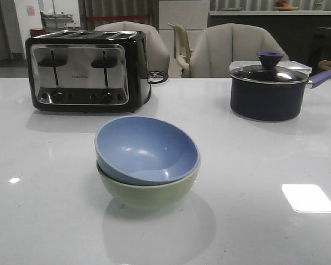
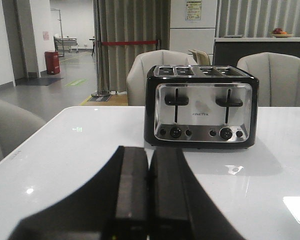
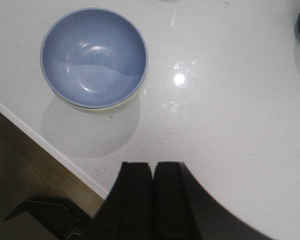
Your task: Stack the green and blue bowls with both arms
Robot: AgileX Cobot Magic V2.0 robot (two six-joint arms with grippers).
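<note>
One white table point(image 1: 254, 232) holds one toaster point(image 1: 85, 69), one lidded saucepan point(image 1: 267, 91) and two bowls. In front of the toaster, the blue bowl point(image 1: 145, 149) sits tilted inside the green bowl point(image 1: 149, 193). Left gripper point(image 2: 149, 200) and right gripper point(image 3: 153, 200) have fingers clenched together, grasping nothing.
</note>
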